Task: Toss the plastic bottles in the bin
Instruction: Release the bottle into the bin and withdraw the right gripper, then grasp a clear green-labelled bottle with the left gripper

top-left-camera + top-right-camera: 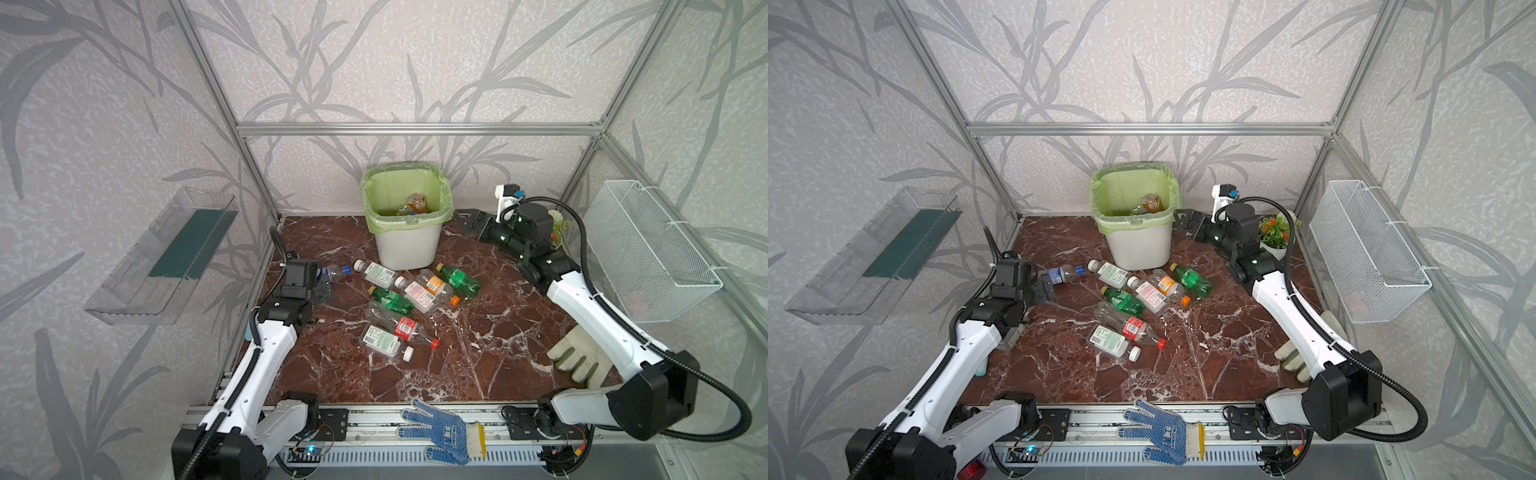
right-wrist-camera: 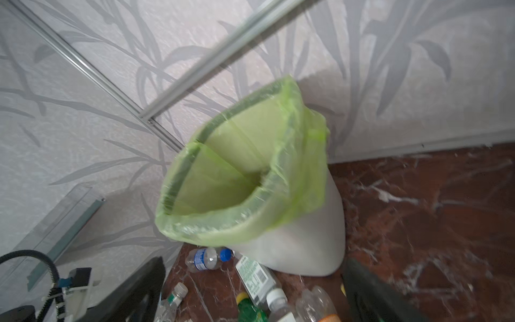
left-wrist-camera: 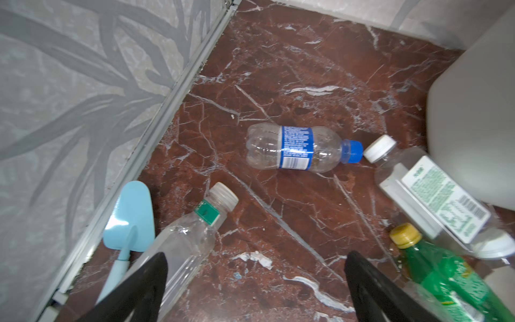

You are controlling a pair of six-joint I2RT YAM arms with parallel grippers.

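The left gripper [image 3: 256, 264] and right gripper [image 2: 254, 262] are spread wide, empty. Bottles [image 1: 419, 295] lie at the tabletop's middle, before the bin [image 1: 409, 249] at its back edge. The blue bottle [image 3: 295, 147] could roll away if a finger bumps it.

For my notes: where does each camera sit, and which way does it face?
Both top views: high in front, looking down on bin, left gripper, right gripper.
Left wrist: over the table, facing the blue-label bottle; open left gripper shows.
Right wrist: near the bin, facing its mouth; open right gripper shows.
Shared: both wrists see that bottle.
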